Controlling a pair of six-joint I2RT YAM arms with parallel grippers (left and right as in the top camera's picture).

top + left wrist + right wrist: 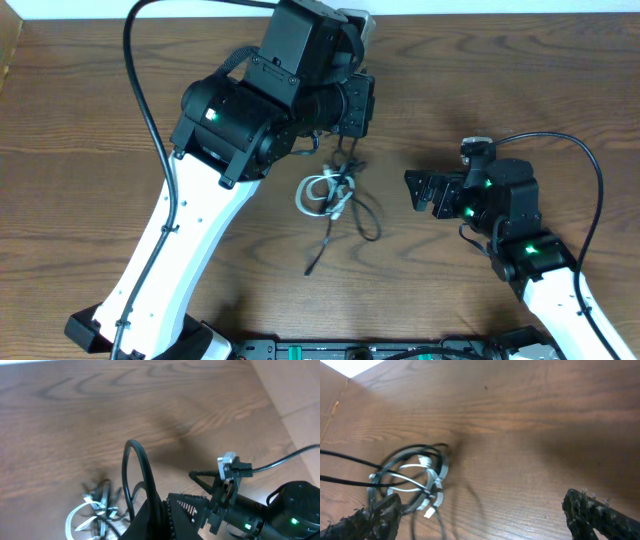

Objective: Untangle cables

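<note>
Covering its own fingers in the overhead view, the left arm (250, 110), built of white shells and bulky black joint housings, leaves their grip unseen from above. In the left wrist view the left fingers (150, 527) are only a dark wedge cut off by the bottom edge. They are pressed together, and a glossy loop of the long thin black cable (136, 467) stands up out of them close to the lens, blurred and looking thicker than it is. The pinched stretch itself is hidden.

The rest of that cable hangs above the brown wood-grain counter (520, 80) near its middle, between the two arms, tangled with the shorter thin white cable (318, 195). The white one is wound into a small flat coil. The black one threads through it, bulges in a loop on the right and trails toward the near edge in a straight end whose tip is too small to make out. Which strand crosses over which cannot be told.

The right fingers (600, 515), rough, black and jagged-edged, are spread wide and hold nothing. Only their tips show at the bottom corners of the right wrist view, with the tangle near the left tip but apart from it. Two straight black strands run out of that view at its left edge.
</note>
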